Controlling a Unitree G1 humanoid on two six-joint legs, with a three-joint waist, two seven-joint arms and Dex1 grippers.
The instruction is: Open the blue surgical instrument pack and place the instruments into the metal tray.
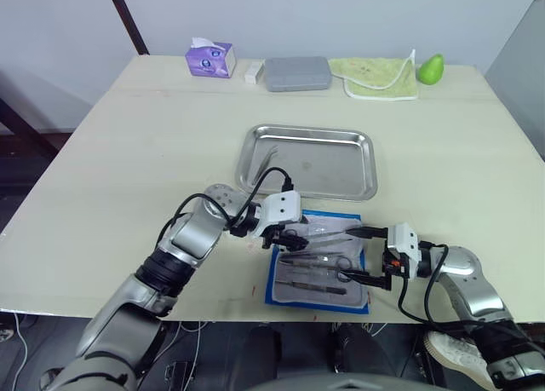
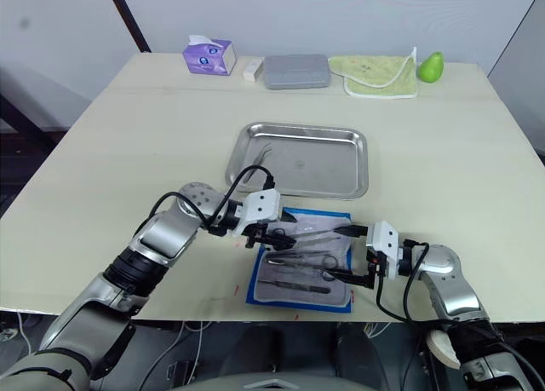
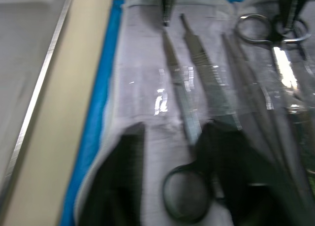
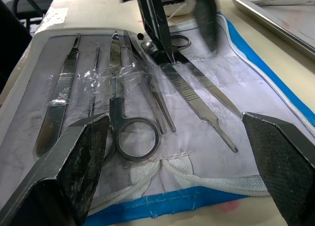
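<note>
Pack open with instruments inside, tray holding tweezers — both jaws spread.

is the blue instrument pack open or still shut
Open. The blue surgical instrument pack lies spread flat beside the metal tray, grey-white lining up, with the instruments exposed in a row on it.

The left arm reaches in from seven o'clock, its gripper lowered with fingers parted. The right arm enters from five o'clock, its gripper spread wide, pointing toward nine o'clock.
</note>
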